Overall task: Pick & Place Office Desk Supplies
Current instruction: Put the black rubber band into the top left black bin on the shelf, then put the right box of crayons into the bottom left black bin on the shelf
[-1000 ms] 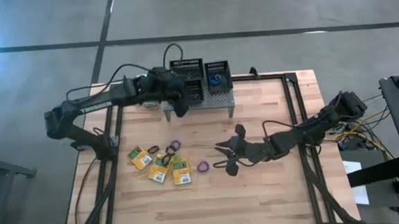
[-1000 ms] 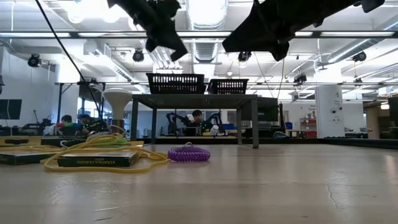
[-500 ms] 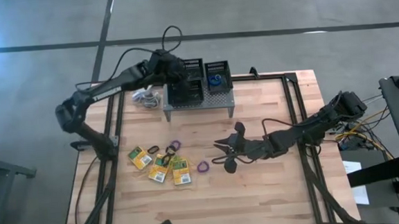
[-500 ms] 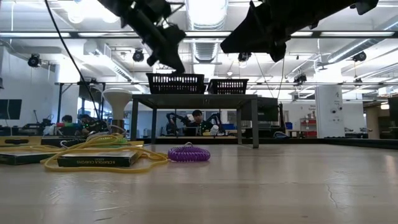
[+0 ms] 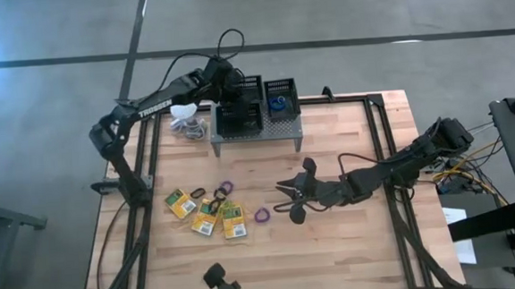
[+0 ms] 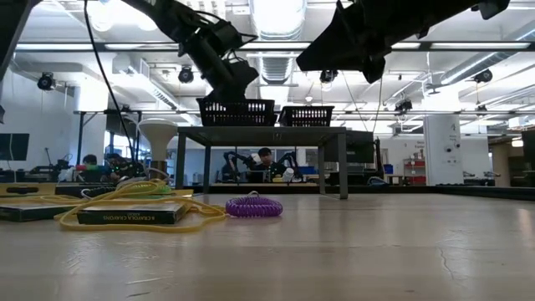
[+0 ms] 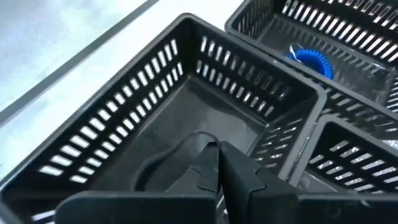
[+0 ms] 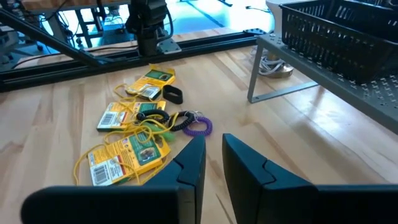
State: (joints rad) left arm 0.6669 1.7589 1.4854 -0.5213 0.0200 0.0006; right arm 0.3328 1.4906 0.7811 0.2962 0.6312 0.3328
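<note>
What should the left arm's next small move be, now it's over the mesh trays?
Probably open the left gripper to release into the black mesh tray. Its fingers are pressed together just above the tray floor, and a thin dark loop seems to hang from them, though that is hard to confirm. The right gripper waits above mid-table.

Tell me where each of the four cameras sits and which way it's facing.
High: overhead, straight down on table; both arms show.
Low: table height, level toward stand; arms overhead.
Left wrist: above black mesh tray; left gripper shut.
Right wrist: over table, toward yellow-and-green boxes; right gripper slightly parted.
Shared: purple ring.
</note>
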